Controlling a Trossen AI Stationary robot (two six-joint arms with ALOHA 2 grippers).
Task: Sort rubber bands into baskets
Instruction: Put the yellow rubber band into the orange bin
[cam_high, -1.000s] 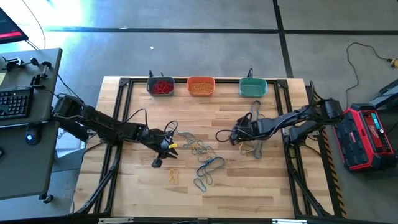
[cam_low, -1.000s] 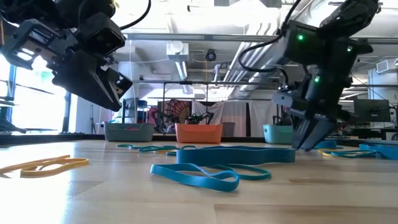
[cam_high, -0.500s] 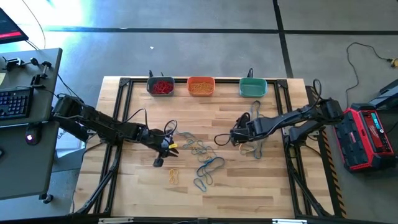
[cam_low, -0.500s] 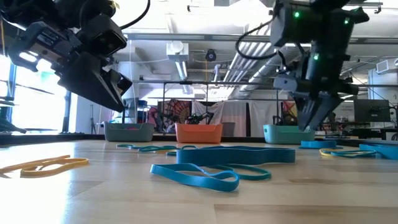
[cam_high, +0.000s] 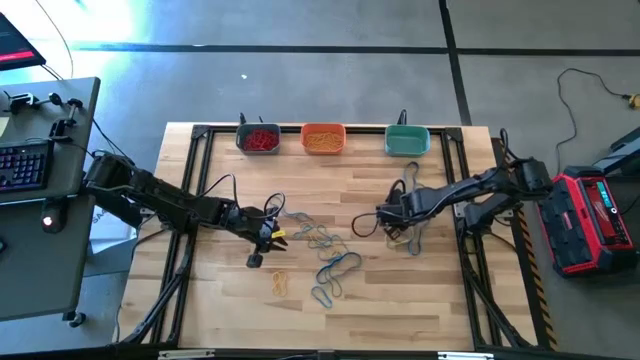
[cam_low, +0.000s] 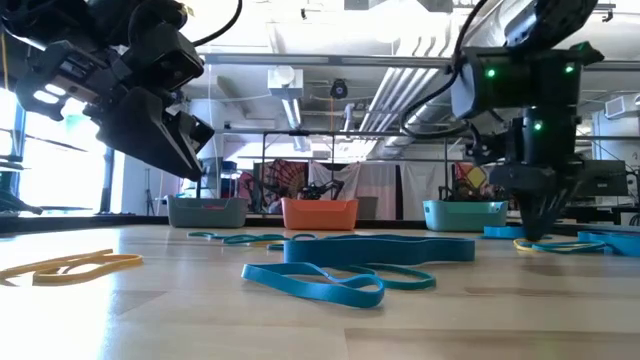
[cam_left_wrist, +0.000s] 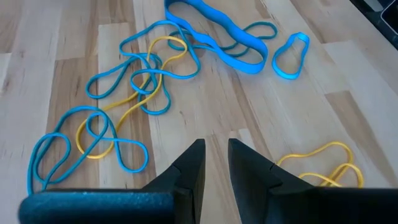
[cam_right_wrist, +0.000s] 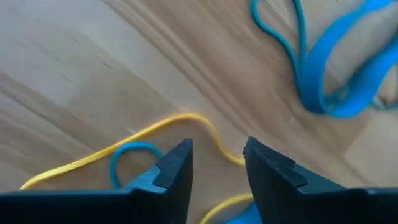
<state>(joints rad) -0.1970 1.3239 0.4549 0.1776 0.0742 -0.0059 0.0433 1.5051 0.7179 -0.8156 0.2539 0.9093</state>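
— Nearest, what is seen? 
— Bare wood is left along the table's (cam_high: 400, 320) front edge; blue and yellow rubber bands (cam_high: 330, 262) are tangled mid-table.

— And the grippers? 
— Left gripper (cam_high: 268, 240): narrowly parted, empty. Right gripper (cam_high: 383, 214): parted over bands. Baskets (cam_high: 322, 139) are lined along the far edge.

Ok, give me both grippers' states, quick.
Left gripper: narrow gap between the fingers, holding nothing, above bare wood.
Right gripper: open, holding nothing, low over a yellow band.
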